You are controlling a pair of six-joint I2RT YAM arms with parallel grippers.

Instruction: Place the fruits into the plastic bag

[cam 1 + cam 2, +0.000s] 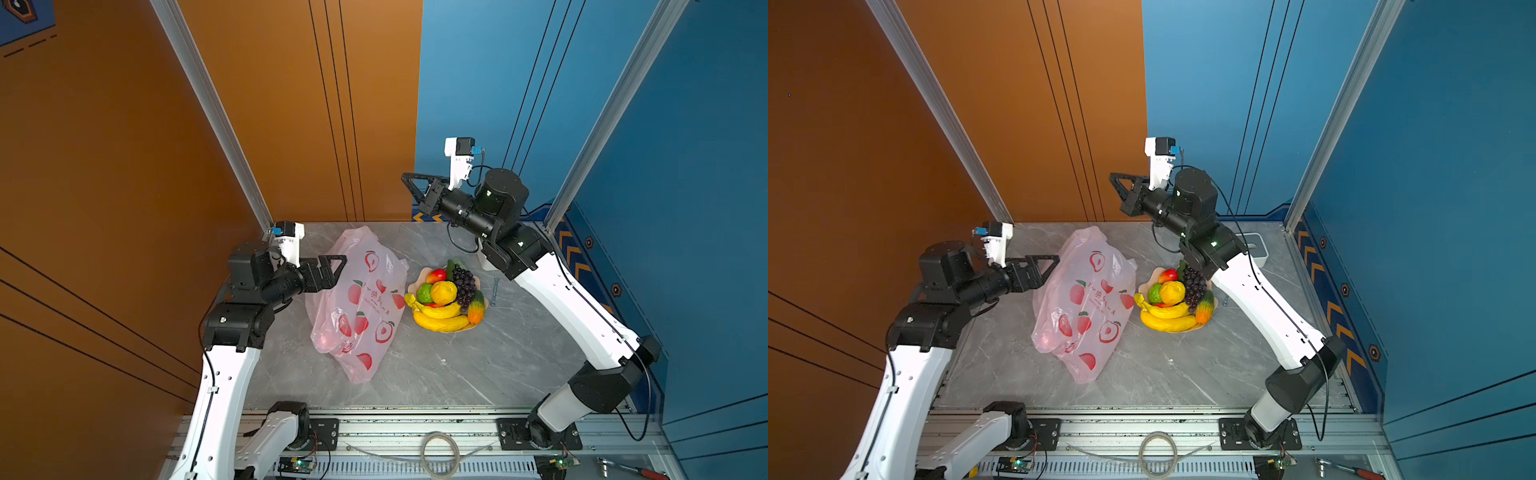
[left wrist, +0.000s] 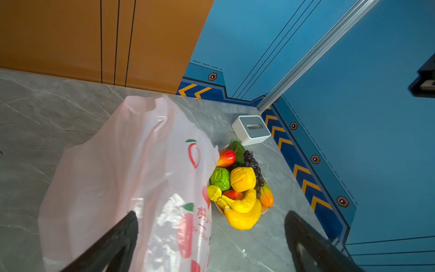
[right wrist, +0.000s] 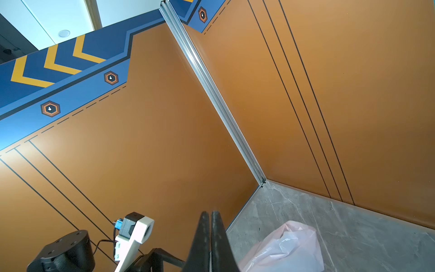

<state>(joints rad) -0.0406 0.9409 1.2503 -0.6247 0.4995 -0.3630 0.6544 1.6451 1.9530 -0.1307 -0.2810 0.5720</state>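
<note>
The plastic bag (image 1: 357, 299) is lying crosswise before the spread-apart left tool (image 2: 211, 214); past the pinched-together right tool (image 3: 210, 213), only its end is showing.

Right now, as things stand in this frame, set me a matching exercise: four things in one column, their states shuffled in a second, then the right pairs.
Things:
1. left gripper
2. right gripper
3. plastic bag
4. banana bunch

States:
A. in the bowl
B. shut, raised high, holding nothing
C. open, holding nothing
D. lying crumpled on the table

Pairs: 1-C; 2-B; 3-D; 4-A
</note>
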